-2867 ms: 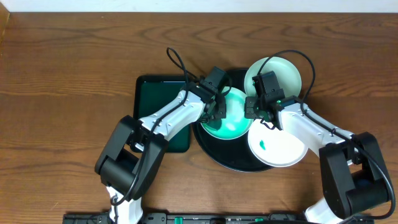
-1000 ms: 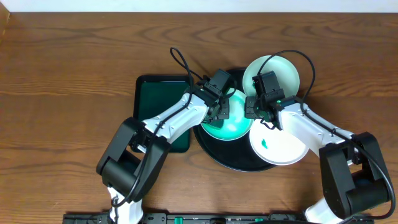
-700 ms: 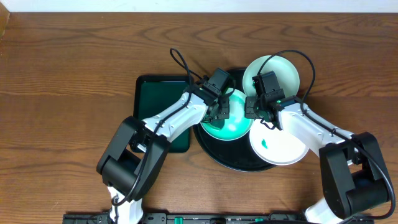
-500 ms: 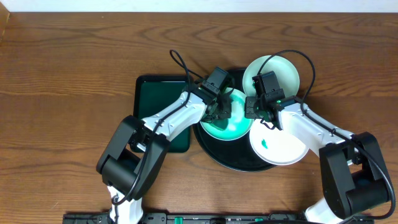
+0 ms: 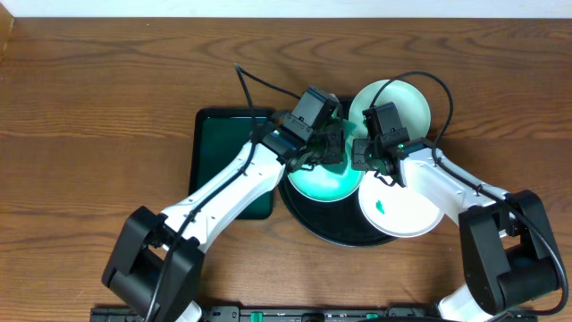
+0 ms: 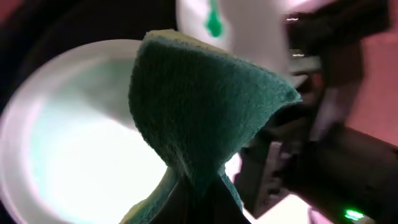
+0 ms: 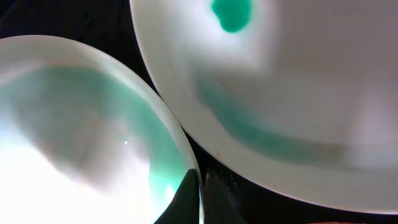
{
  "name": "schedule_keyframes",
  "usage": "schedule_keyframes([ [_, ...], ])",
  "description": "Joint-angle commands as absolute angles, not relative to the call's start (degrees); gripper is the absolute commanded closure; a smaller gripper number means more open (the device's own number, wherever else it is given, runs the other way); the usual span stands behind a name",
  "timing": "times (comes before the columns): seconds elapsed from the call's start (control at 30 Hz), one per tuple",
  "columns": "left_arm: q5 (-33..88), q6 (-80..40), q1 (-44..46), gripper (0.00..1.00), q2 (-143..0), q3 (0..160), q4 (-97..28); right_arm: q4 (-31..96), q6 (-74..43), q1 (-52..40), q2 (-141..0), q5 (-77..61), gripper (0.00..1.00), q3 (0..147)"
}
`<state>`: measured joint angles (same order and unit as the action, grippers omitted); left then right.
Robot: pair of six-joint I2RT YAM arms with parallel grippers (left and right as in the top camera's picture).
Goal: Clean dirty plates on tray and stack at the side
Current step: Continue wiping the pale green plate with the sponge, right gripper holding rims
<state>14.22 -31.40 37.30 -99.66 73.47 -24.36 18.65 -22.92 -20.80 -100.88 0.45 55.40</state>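
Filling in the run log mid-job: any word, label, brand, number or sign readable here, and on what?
No readable text in any view.
The plates, the black tray, the green tray, the cloth, the left arm and the right arm show no lettering.
A small green light on the right arm is a lamp, not a character.

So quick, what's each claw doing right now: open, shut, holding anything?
Left gripper: closed, holding a green cloth.
Right gripper: closed, pinching the rim of the middle plate.
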Motion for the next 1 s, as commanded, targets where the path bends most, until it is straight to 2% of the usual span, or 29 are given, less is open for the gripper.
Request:
schedule_keyframes([
  [0.0,5.56,-30.44,37.06,0.93,-99.98,73.60,-26.48,18.61,-22.65,-21.10,-101.38,-1.58,0.99,55.31],
  [0.3,2.68,-28.12,37.06,0.93,-101.36,72.60,-27.16,18.61,-22.65,-21.10,-101.38,-1.58,0.99,55.31],
  [0.73,2.76,-28.36,37.06,0.93,-110.78,72.58,-27.14,18.61,-22.65,-21.10,-101.38,-1.58,0.99,55.31],
  [0.97,12.80,-28.34,37.06,0.92,-113.49,72.58,-27.38,18.61,-22.65,-21.10,-101.38,-1.58,0.99,55.31],
])
